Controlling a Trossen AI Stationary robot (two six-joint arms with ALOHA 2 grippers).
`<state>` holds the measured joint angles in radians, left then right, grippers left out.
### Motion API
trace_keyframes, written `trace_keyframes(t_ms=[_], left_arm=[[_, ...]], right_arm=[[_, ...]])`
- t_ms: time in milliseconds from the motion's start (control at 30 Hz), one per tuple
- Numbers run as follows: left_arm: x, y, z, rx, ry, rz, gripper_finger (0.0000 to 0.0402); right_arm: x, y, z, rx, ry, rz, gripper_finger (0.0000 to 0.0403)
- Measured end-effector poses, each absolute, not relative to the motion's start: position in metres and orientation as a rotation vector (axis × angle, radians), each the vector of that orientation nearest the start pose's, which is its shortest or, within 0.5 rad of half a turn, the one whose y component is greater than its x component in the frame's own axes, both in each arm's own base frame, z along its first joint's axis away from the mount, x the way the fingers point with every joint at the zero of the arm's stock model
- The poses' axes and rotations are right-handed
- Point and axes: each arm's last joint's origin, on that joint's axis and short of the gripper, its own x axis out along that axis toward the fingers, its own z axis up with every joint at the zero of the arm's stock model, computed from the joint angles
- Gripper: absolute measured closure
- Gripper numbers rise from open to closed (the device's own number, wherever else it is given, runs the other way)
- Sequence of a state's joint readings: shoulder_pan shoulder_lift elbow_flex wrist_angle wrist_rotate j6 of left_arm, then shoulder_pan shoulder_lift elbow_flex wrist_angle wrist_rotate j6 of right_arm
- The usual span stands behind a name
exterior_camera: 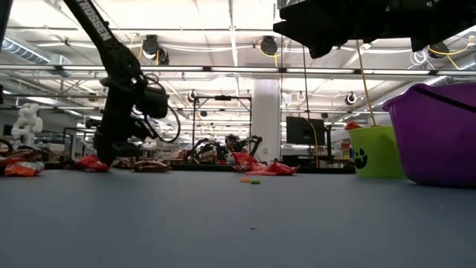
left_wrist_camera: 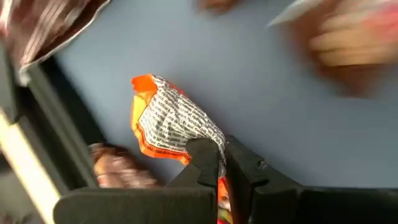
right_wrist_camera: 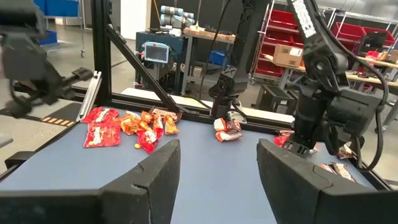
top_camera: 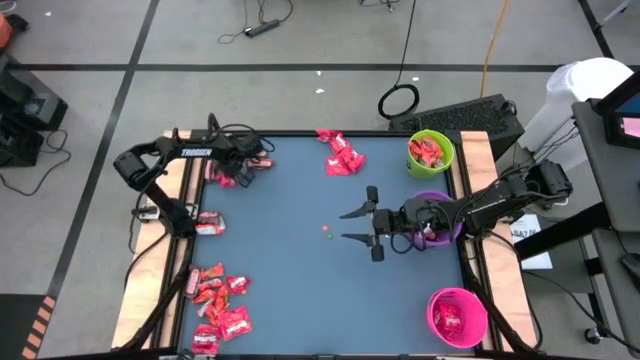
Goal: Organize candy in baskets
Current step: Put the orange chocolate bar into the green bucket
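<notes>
Nearest our low camera, the blue table [exterior_camera: 223,223] lies bare except for a few tiny loose dots [exterior_camera: 250,179] in the middle. Above them our right gripper [top_camera: 358,225] hangs with its fingers half open and nothing between them, parked just beside the purple basket [top_camera: 440,205], which we judge keeps it ready for a drop-off without crowding the other arm.

Along the right edge stand all three baskets: the pink basket [top_camera: 458,316] at the near corner with a few sweets inside, the purple one in the middle, and the green basket [top_camera: 430,152] at the far corner, also holding some. They sit in a row, presumably so each wrapper colour gets its own cup.

On the left, loose candy remains: a near-left heap [top_camera: 218,300], a single candy [top_camera: 209,224] by the left edge, and a far pile [top_camera: 341,152] at the middle of the far edge.

At the far left corner our left gripper [left_wrist_camera: 221,163] is down at a small cluster, fingers pinched tight on an orange-edged candy [left_wrist_camera: 168,121] by one end of its wrapper. Gripping the edge probably lets it lift the flat packet off the mat, though the wrist view is blurred and we cannot say whether it has left the surface.
</notes>
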<state>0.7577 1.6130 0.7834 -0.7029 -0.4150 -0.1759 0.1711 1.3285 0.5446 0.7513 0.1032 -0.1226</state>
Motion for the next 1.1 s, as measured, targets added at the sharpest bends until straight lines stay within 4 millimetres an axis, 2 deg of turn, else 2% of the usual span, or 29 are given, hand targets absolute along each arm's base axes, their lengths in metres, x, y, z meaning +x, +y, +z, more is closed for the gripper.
trace_keyframes(t_ms=[200,367,600,767,867,1100], left_arm=[[0.19,0.146,0.161,-0.288,1.366,0.957,0.0391],[0.207,0.115,0.189,-0.281,1.163,0.836,0.0391],[0.233,0.061,0.22,-0.206,0.9,0.468,0.0391],[0.25,0.022,0.232,-0.071,0.76,0.147,0.0391],[0.257,-0.001,0.239,0.017,0.671,-0.021,0.0391],[0.264,-0.039,0.255,0.119,0.462,-0.268,0.0391]], right_arm=[[0.266,0.043,0.225,-0.118,0.042,0.07,0.0202],[0.265,0.043,0.223,-0.106,0.061,0.071,0.0202],[0.266,0.042,0.223,-0.074,0.059,0.064,0.0199],[0.269,0.043,0.215,-0.076,0.087,0.068,0.0172],[0.273,0.044,0.208,-0.08,0.11,0.068,0.0151],[0.282,0.045,0.199,-0.094,0.067,0.068,0.0129]])
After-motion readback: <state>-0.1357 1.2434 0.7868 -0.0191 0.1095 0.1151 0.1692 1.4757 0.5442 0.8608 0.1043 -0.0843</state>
